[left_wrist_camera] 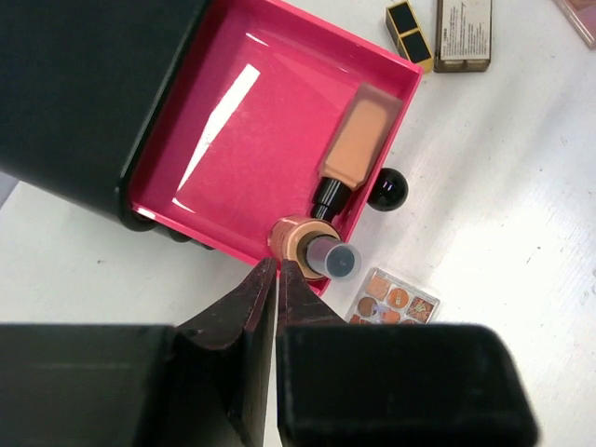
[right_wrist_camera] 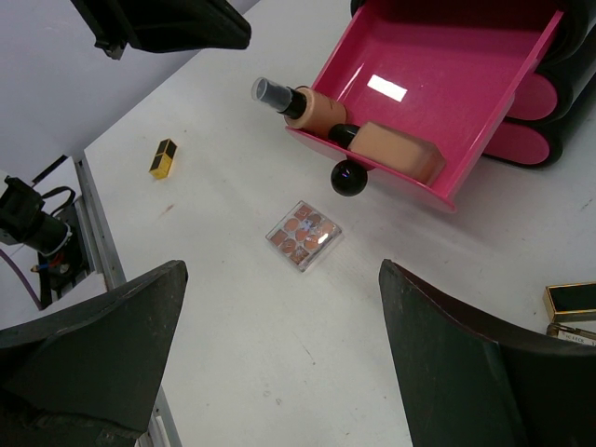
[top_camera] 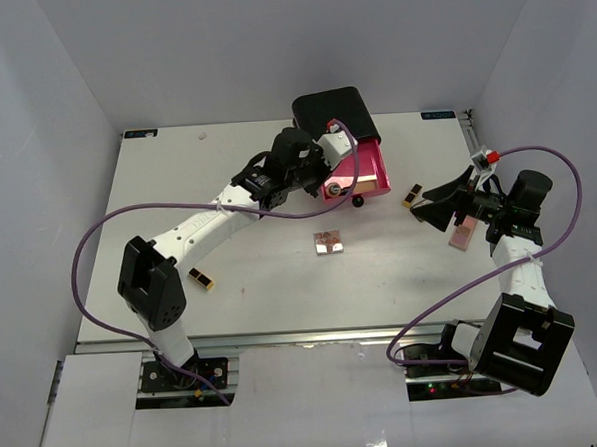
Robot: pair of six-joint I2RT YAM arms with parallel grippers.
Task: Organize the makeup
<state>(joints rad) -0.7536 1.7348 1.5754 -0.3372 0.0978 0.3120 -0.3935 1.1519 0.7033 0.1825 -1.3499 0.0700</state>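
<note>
Just ahead of the closed, empty left hand [left_wrist_camera: 277, 268], a bottle [left_wrist_camera: 312, 244] crosses the drawer [left_wrist_camera: 233, 158] rim; right hand [right_wrist_camera: 281, 275] apart; tan case [left_wrist_camera: 463, 33] print illegible.

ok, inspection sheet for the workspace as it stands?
surface: white table, makeup scattered.
job's things: tan bottle lies in open pink drawer; capped bottle leans over its front rim; palette, near lipstick, far lipstick, pink compact loose on table.
clutter: nothing seen.
pincers: left pincer shut, empty, beside capped bottle; right pincer open, empty.
cables: purple cables loop from both arms.
surroundings: white walls.
</note>
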